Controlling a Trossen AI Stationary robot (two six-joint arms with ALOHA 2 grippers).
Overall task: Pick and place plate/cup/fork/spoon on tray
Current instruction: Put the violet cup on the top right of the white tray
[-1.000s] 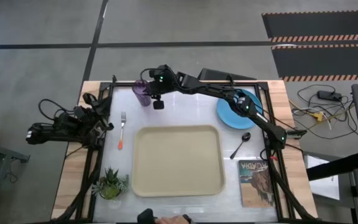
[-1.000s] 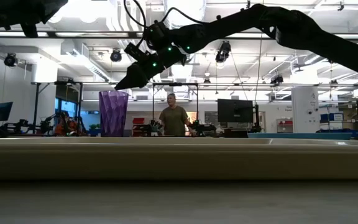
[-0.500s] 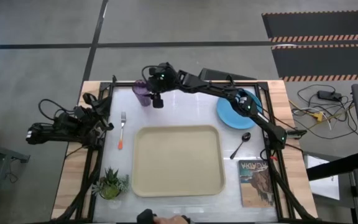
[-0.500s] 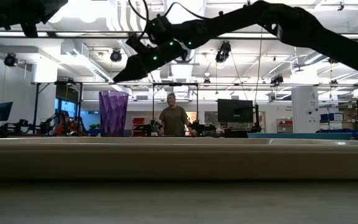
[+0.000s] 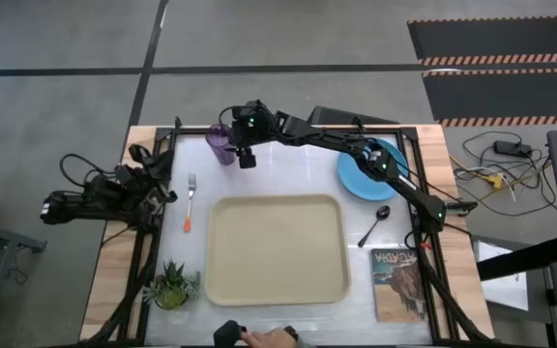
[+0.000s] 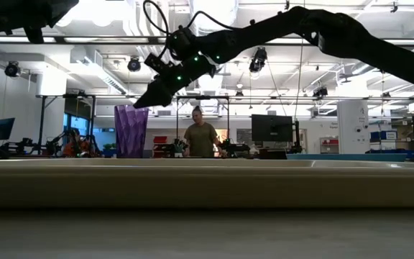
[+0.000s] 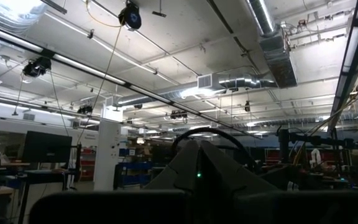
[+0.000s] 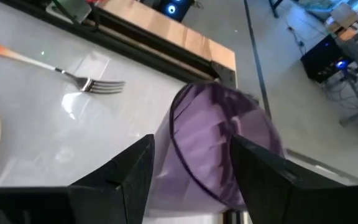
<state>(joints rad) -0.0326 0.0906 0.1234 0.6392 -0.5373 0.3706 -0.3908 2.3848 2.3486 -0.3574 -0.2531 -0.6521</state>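
Observation:
The purple cup (image 5: 221, 143) stands upright on its base at the table's far left, and also shows in the low view (image 6: 130, 131). My right gripper (image 5: 247, 157) is open just to the cup's right, with its tip (image 6: 139, 103) at the height of the cup's rim. In the right wrist view the cup (image 8: 219, 140) lies just beyond the gap between the two fingers (image 8: 114, 177). The fork (image 5: 190, 201) lies left of the cream tray (image 5: 277, 249). The light-blue plate (image 5: 367, 174) and dark spoon (image 5: 375, 224) lie right of the tray. My left arm (image 5: 104, 198) waits folded at the table's left edge.
A printed book (image 5: 396, 282) lies at the near right and a small potted plant (image 5: 172, 288) at the near left. A person's hand (image 5: 269, 336) shows at the near edge. A person (image 6: 201, 137) stands in the room beyond the table.
My right gripper has risen a little beside the cup and come down again to about rim height, opening partway. The cup has kept its place.

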